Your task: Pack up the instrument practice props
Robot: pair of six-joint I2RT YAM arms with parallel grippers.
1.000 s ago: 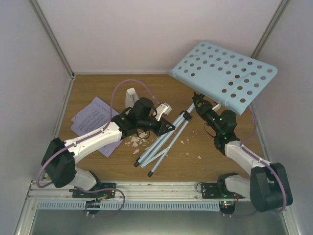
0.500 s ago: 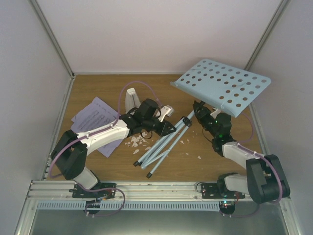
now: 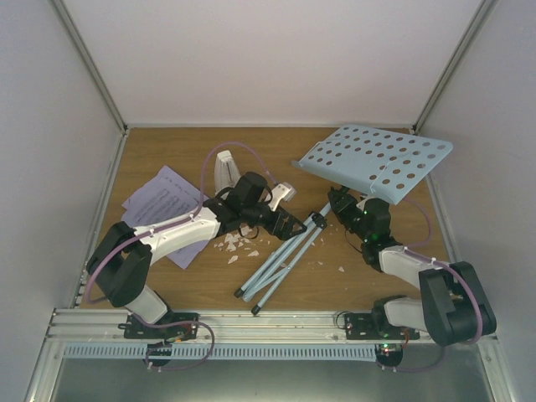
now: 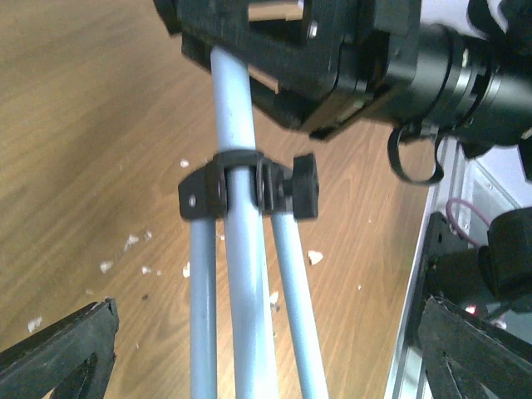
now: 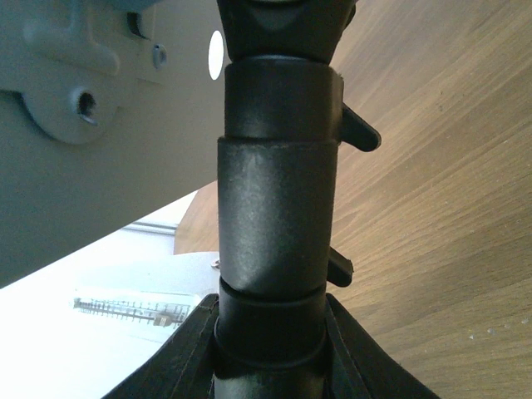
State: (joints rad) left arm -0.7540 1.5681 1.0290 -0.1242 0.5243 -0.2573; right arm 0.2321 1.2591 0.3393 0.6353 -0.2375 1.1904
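Plainly, the music stand (image 3: 360, 167) sits tilted at two o'clock on the counter (image 3: 167, 151), legs folded toward seven. Its neck is clamped by the right claw (image 3: 337, 198); the left claw (image 4: 266, 353) gapes astride the legs. Likely light, stiff, slick, top-heavy: grip beside the collar (image 4: 241, 187).

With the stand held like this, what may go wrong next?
1. The left gripper stands open around the legs, so only the right gripper, shut on the black stem, holds the tilted music stand; it may swing or slip.
2. The folded legs lie among white scraps and may drag them along.
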